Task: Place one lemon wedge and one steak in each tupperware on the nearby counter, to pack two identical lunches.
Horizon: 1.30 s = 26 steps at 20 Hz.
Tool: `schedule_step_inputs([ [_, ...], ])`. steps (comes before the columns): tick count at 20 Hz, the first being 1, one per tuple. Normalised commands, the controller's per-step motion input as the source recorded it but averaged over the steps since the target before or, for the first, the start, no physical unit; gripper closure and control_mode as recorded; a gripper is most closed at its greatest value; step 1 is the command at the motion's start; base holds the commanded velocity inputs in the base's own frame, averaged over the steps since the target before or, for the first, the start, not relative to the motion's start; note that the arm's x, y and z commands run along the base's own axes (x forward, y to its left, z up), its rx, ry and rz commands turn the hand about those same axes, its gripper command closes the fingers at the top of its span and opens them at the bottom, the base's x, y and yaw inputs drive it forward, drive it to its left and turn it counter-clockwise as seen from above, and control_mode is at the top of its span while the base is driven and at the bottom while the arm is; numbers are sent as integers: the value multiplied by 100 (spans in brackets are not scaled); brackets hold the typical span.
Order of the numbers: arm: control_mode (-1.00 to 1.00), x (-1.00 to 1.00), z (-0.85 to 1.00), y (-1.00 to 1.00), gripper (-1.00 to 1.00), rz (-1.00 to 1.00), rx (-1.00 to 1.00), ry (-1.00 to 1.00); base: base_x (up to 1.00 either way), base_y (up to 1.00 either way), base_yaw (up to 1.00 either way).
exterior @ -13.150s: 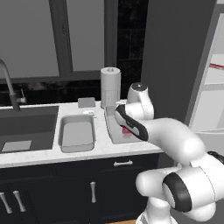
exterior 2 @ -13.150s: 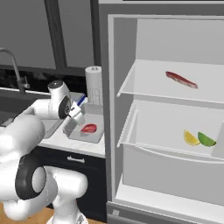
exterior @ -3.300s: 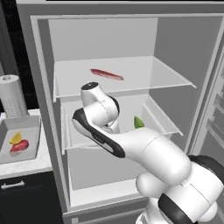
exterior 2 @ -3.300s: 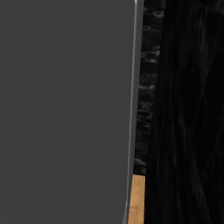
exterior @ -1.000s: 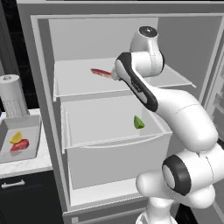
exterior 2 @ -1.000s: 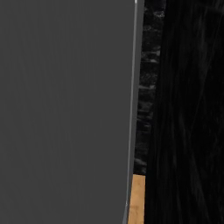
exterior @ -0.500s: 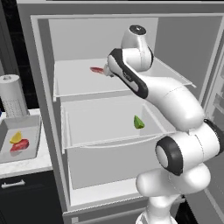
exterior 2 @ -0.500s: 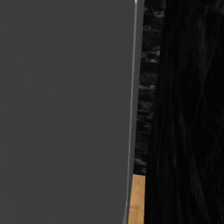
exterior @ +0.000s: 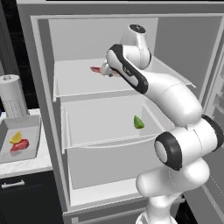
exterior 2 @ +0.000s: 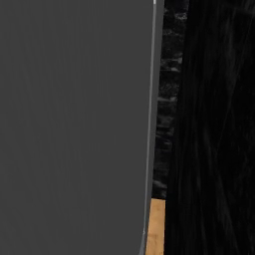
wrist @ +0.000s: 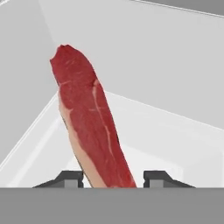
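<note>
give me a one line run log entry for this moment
phase: grasping second steak | claw: jaws either side of steak on upper fridge shelf | tupperware: lemon wedge plus steak | lime wedge: lower shelf

Left base view faces fridge [exterior: 43,87]; hand view hugs steak [wrist: 92,127]

text: none legible | labels: none | numbers: none

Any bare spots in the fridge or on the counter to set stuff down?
Free: upper fridge shelf left of the steak, and the lower drawer left of the green lime wedge. Counter has a bare strip in front of the tupperware. Crowded: that tray, already holding a wedge and a steak, with the paper-towel roll behind it.
</note>
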Motion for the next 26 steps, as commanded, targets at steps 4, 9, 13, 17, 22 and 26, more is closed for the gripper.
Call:
schedule_step_inputs([
  [4,-100,0,-36,0,100,1,-4,-11,0,0,0],
  [9,-100,-63,-57,0,100,0,-1,-9,0,0,0],
  [13,-100,-100,-40,4,100,0,4,-35,0,0,0],
  [17,-100,-100,21,11,100,-3,15,-44,0,0,0],
  [22,-100,-100,44,27,100,0,16,-23,0,0,0],
  [26,-100,-100,12,11,100,-4,9,-9,0,0,0],
])
